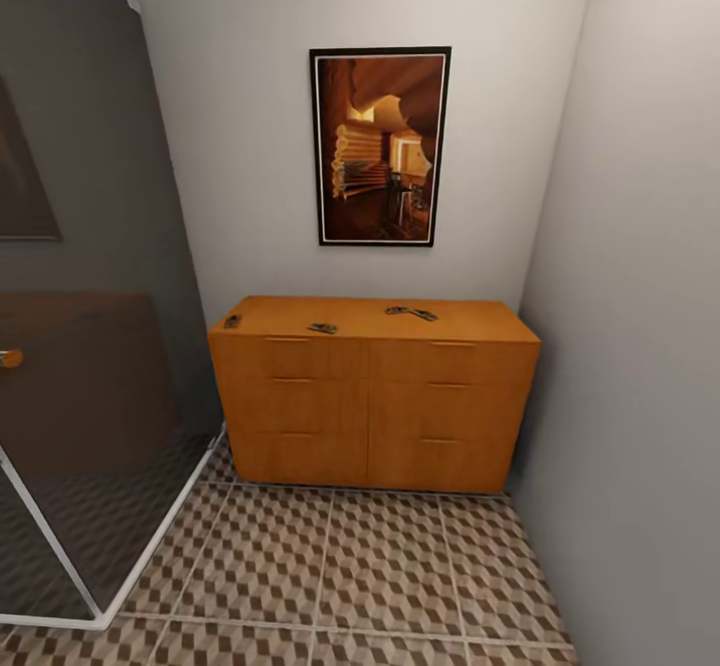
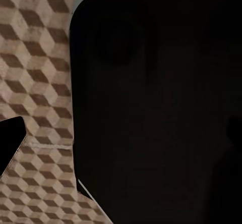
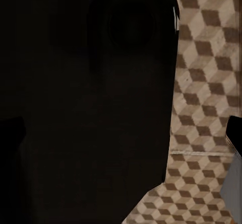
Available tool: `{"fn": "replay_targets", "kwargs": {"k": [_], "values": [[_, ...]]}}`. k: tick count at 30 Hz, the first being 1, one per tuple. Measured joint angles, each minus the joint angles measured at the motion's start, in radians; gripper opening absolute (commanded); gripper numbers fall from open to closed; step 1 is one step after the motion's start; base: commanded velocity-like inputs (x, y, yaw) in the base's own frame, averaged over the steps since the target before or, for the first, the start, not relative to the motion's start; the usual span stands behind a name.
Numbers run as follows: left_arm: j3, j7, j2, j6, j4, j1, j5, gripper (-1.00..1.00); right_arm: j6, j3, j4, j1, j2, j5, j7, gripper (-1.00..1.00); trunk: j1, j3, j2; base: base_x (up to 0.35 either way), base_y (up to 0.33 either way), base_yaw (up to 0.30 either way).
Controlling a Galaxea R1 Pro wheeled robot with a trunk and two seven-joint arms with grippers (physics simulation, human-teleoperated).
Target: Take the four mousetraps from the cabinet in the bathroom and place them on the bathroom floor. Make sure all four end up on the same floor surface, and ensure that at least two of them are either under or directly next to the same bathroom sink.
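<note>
Lying small and blurred atop the cabinet (image 1: pixel 372 386) are the mousetraps (image 1: pixel 322 328); jaws' state cannot be told.

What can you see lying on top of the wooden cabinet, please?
On the cabinet top lie the mousetraps: one at its left edge, one left of centre, two close together further right. The drawers' contents are hidden.

Cabinet (image 1: pixel 370 396) filled corner, right end against side wall (image 1: pixel 640 296), left end near grey glass panel (image 1: pixel 90 346). Cube-tiled floor (image 1: pixel 340 566) before it lay open. Space over cabinet top open up to framed picture (image 1: pixel 380 146); four mousetraps (image 1: pixel 322 328) lay scattered on top.
</note>
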Motion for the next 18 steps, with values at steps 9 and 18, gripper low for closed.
{"fn": "replay_targets", "kwargs": {"k": [9,18], "values": [[0.0,0.0,0.0,-0.001,0.0,0.0,0.0,1.0,0.0,0.0,0.0,0.0,0.0,0.0,0.0,1.0,0.0,0.0,0.0,0.333,0.0,0.0],[0.0,0.0,0.001,-0.002,0.0,0.0,0.009,1.0,0.0,0.0,0.0,0.0,0.0,0.0,0.0,1.0,0.0,0.0,0.0,0.333,0.0,0.0]]}}
